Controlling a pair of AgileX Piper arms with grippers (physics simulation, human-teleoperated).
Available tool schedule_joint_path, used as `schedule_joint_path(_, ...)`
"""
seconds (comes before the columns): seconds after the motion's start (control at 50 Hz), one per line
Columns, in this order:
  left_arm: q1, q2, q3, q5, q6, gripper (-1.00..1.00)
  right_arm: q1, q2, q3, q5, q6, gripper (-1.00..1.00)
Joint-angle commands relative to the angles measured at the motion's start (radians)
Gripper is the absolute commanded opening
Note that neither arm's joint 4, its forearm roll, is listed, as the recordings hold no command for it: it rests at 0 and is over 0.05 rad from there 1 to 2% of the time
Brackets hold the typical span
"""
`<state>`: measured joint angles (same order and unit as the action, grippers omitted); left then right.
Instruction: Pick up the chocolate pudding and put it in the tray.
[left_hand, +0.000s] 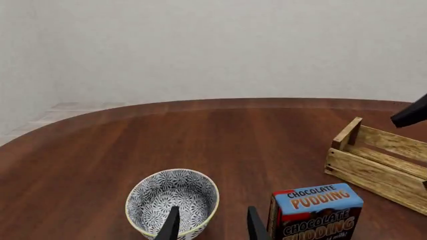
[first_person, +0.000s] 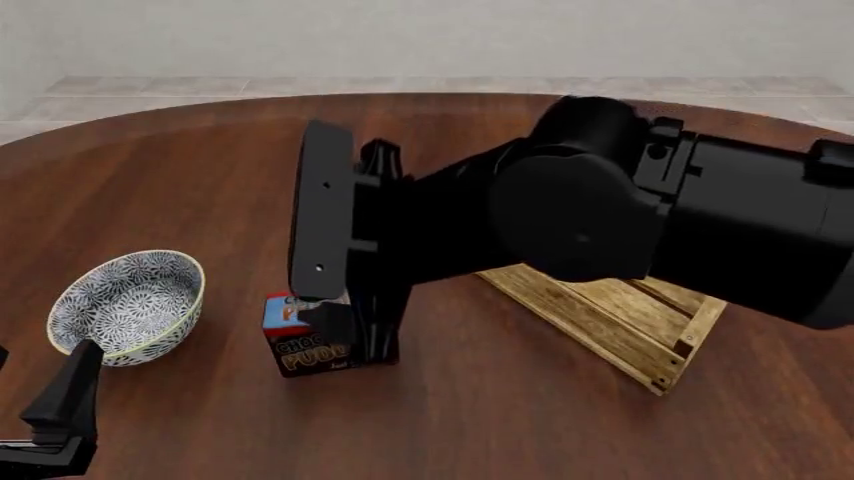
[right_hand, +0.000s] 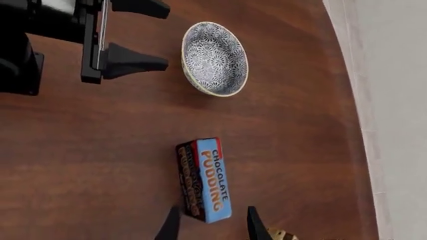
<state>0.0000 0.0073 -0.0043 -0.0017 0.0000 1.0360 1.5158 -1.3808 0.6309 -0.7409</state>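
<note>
The right gripper (right_hand: 209, 222) hangs over the chocolate pudding (right_hand: 203, 179), fingers (right_hand: 172, 225) apart, astride its near end, not touching. The carton stands on the worktop (first_person: 200, 200) between bowl (first_person: 127, 305) and tray (first_person: 621, 320). The left gripper (left_hand: 210, 225) is apart and empty.

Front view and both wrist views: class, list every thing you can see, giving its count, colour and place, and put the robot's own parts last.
chocolate pudding: one, light-blue top over dark brown with orange lettering, upright on the table between bowl and tray, below the right tool.
bowl: one, white with a grey-blue pattern, on the table left of the pudding.
tray: one, light wood, on the table right of the pudding, partly hidden by the right arm.
table: one, dark reddish-brown wood, round-edged, under everything.
left tool: one, black, open, low at the front view's left, near the bowl.
right tool: one, black, open above the pudding, not touching it.
</note>
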Motion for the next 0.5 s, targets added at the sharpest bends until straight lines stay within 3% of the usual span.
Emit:
schedule_joint_path(0.02, 0.0, 0.0, 0.0, 0.0, 0.0, 1.0, 0.001, 0.016, -0.008, 0.039, -0.02, 1.0)
schedule_joint_path(0.5, 0.0, 0.0, 0.0, 0.0, 0.0, 1.0, -0.018, 0.062, -0.052, 0.098, -0.059, 1.0)
